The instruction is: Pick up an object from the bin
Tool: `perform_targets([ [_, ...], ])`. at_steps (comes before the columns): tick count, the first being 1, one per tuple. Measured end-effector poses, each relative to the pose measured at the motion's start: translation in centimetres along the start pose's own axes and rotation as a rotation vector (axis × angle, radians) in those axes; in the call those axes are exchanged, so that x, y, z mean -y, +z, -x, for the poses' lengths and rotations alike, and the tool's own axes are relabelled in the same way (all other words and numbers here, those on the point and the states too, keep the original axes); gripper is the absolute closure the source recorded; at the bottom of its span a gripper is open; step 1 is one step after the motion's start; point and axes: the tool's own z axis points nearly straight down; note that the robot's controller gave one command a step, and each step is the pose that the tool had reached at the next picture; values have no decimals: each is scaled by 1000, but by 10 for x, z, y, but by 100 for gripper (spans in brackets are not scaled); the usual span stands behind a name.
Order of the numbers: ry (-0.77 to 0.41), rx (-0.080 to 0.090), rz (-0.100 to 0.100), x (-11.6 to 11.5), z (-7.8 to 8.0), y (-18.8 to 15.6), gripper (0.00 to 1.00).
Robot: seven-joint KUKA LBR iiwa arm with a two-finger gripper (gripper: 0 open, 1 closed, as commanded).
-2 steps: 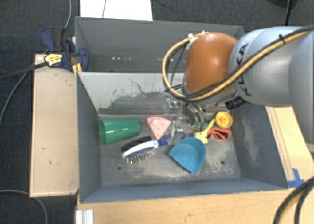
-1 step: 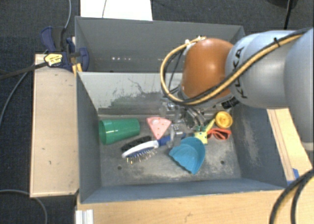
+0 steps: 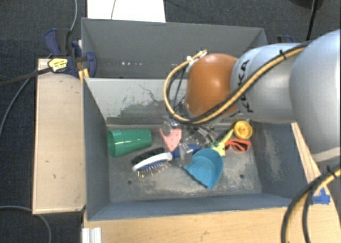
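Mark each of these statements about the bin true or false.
1. The green cup lies on its side at the bin's left. True.
2. The brush lies between the green cup and the blue scoop. True.
3. The blue scoop leans on the bin's back wall. False: it lies toward the front.
4. The yellow piece lies left of the green cup. False: it lies on the bin's right.
5. The gripper is at the bin's middle, close to the pink piece. True.
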Motion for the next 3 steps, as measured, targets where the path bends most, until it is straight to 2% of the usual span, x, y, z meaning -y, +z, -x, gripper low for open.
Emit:
perform_targets([
  [1, -16, 6, 1, -6, 2, 25, 0],
  [2, -267, 5, 0, -5, -4, 12, 100],
  [3, -266, 5, 0, -5, -4, 12, 100],
])
